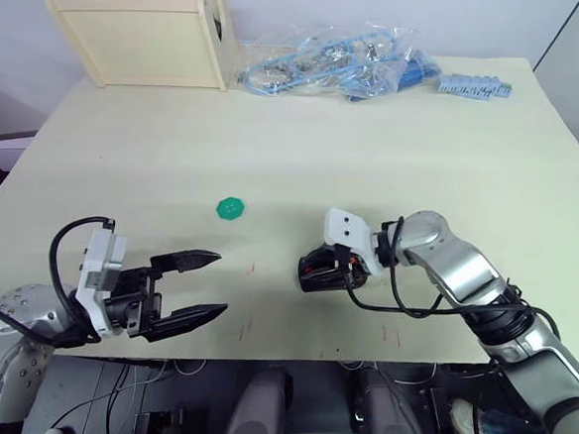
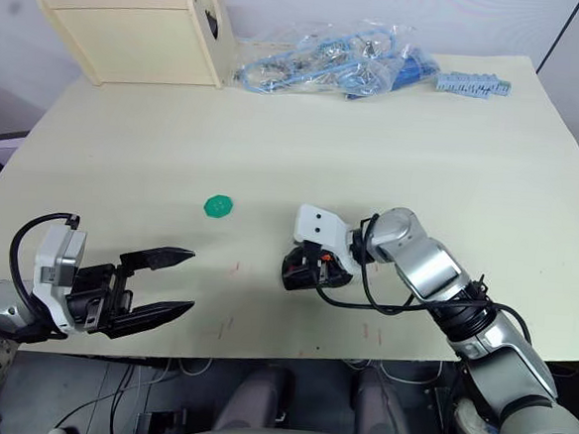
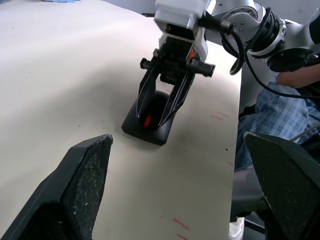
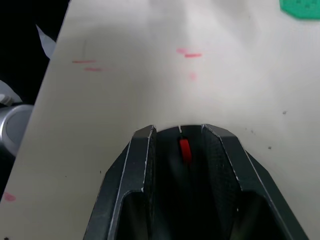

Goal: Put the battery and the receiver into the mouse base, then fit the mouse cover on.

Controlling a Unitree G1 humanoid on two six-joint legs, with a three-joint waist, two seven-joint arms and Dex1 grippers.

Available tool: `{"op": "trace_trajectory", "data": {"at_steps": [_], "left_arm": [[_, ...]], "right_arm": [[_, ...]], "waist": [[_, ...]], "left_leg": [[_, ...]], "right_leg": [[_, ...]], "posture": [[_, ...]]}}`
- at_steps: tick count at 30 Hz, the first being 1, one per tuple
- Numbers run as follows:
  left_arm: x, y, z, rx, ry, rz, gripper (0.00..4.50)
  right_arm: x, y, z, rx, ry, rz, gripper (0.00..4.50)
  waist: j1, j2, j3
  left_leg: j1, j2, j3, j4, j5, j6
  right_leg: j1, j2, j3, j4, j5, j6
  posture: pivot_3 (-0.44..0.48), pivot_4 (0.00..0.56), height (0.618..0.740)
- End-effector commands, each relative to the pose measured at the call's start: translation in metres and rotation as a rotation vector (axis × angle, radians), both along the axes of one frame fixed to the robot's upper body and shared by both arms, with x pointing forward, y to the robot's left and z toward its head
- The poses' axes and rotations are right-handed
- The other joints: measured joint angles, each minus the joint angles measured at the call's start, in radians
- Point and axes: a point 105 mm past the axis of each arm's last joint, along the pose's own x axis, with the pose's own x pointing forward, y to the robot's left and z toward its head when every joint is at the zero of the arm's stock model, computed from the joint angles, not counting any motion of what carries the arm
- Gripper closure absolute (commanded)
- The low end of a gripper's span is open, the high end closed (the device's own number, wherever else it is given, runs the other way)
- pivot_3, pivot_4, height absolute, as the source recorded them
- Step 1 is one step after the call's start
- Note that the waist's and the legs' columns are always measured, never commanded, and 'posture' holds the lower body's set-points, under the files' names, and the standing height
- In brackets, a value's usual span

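The mouse base (image 3: 148,134), black with a red scroll wheel (image 4: 184,150), lies on the table near the front edge, right of centre. My right gripper (image 1: 318,269) reaches in from the right and is shut on it, one finger on each side of the wheel. My left gripper (image 1: 220,285) hovers open and empty to the left of the mouse, a short way off, its fingers (image 3: 90,170) pointing at it. The battery and the receiver are out of view; the mouse cover is on the mouse base.
A round green disc (image 1: 231,208) lies on the table behind the left gripper. At the back stand wooden boxes (image 1: 143,33), a clear bag of blue cables (image 1: 330,66) and a grey-blue strip of blocks (image 1: 472,87). The table's front edge (image 1: 290,351) is close.
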Motion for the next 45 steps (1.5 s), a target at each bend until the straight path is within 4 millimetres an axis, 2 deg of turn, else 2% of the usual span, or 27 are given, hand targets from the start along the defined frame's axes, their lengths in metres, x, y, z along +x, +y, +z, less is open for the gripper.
{"op": "trace_trajectory", "data": {"at_steps": [1, 4, 8, 11, 14, 16, 20, 21, 24, 26, 30, 39, 45], "left_arm": [[-0.002, -0.003, 0.005, 0.005, -0.041, -0.013, 0.00], [-0.002, -0.003, 0.005, 0.004, -0.041, -0.012, 0.00], [-0.002, -0.004, 0.004, 0.005, -0.040, -0.009, 0.00], [-0.001, -0.005, 0.004, 0.003, -0.041, -0.008, 0.00], [-0.001, -0.004, 0.004, 0.001, -0.044, -0.006, 0.00], [-0.001, -0.004, 0.004, -0.002, -0.045, -0.004, 0.00], [-0.001, -0.004, 0.004, -0.009, -0.047, 0.000, 0.00], [0.000, -0.004, 0.004, -0.011, -0.048, 0.000, 0.00], [0.002, -0.005, 0.003, -0.016, -0.050, 0.002, 0.00], [0.003, -0.005, 0.003, -0.021, -0.049, 0.001, 0.00], [0.005, -0.006, 0.004, -0.024, -0.046, -0.008, 0.00], [0.005, 0.000, 0.006, -0.015, -0.049, -0.012, 0.00], [0.003, 0.000, 0.006, -0.013, -0.052, -0.010, 0.00]], "right_arm": [[0.005, -0.018, -0.031, -0.202, -0.008, -0.029, 2.99], [0.003, -0.023, -0.037, -0.249, -0.002, -0.023, 2.99], [0.003, -0.023, -0.035, -0.254, -0.001, -0.019, 2.99], [0.003, -0.011, -0.014, -0.121, -0.002, -0.010, 2.99], [0.001, -0.002, 0.019, 0.094, 0.035, -0.018, 2.99], [0.004, -0.010, 0.037, 0.219, 0.018, -0.042, 2.99], [0.016, -0.035, 0.050, 0.367, -0.057, -0.162, 2.99], [0.013, -0.044, 0.052, 0.446, -0.022, -0.176, 2.99], [0.005, -0.067, 0.043, 0.515, 0.021, -0.234, 2.99], [0.001, -0.075, 0.038, 0.585, 0.062, -0.286, 2.99], [-0.010, -0.069, 0.025, 0.696, 0.113, -0.322, 2.99], [-0.006, -0.067, 0.003, 0.731, 0.093, -0.388, 2.99], [-0.001, -0.062, -0.039, 0.651, 0.129, -0.447, 2.99]], "waist": [[0.000, 0.000, 0.000], [0.006, -0.001, -0.002], [0.011, -0.001, -0.002], [0.015, -0.001, -0.003], [0.016, -0.001, -0.002], [0.016, -0.001, -0.001], [0.020, -0.001, -0.001], [0.022, -0.001, -0.001], [0.025, -0.001, -0.001], [0.002, 0.000, -0.001], [0.005, -0.001, -0.001], [0.001, 0.000, 0.000], [-0.001, 0.000, 0.000]], "left_leg": [[0.001, 0.000, 0.000, 0.000, 0.000, 0.000], [0.003, 0.000, -0.001, 0.000, 0.000, 0.000], [0.010, 0.000, 0.000, -0.001, 0.000, 0.000], [0.010, 0.000, 0.000, -0.001, 0.000, 0.000], [0.009, 0.000, 0.000, -0.001, 0.000, 0.000], [0.008, 0.000, 0.000, -0.001, 0.000, 0.000], [0.008, 0.000, 0.000, -0.001, 0.000, 0.000], [0.008, 0.000, 0.000, -0.001, 0.000, 0.000], [0.008, 0.000, 0.000, -0.001, 0.000, 0.000], [0.009, 0.000, 0.003, -0.002, 0.000, 0.000], [0.009, 0.002, 0.001, -0.002, 0.000, 0.000], [0.010, 0.002, 0.003, -0.002, 0.000, 0.000], [0.011, 0.002, 0.003, -0.002, 0.000, 0.000]], "right_leg": [[0.000, 0.000, 0.000, 0.000, 0.000, 0.000], [0.003, 0.000, -0.001, 0.000, 0.000, 0.000], [0.010, 0.000, -0.001, -0.002, 0.000, 0.000], [0.010, 0.000, -0.001, -0.002, 0.000, 0.000], [0.009, 0.000, 0.000, -0.002, 0.000, 0.000], [0.009, 0.000, 0.000, -0.002, 0.000, 0.000], [0.008, 0.000, 0.000, -0.002, 0.000, 0.000], [0.008, 0.000, 0.000, -0.002, 0.000, 0.000], [0.009, 0.000, -0.001, -0.002, 0.000, 0.000], [0.008, 0.000, 0.003, -0.001, 0.000, 0.000], [0.009, 0.003, 0.001, -0.001, -0.001, -0.001], [0.009, 0.003, 0.004, -0.001, -0.001, -0.001], [0.009, 0.003, 0.004, -0.001, -0.001, -0.001]], "posture": [[0.000, 0.150, 0.740], [0.000, 0.150, 0.740], [0.000, 0.150, 0.740], [0.000, 0.150, 0.740], [0.000, 0.150, 0.740], [0.000, 0.150, 0.740], [0.000, 0.150, 0.740], [0.000, 0.150, 0.740], [0.000, 0.150, 0.740], [0.000, 0.150, 0.740], [0.000, 0.150, 0.740], [0.000, 0.150, 0.740], [0.000, 0.150, 0.740]]}}
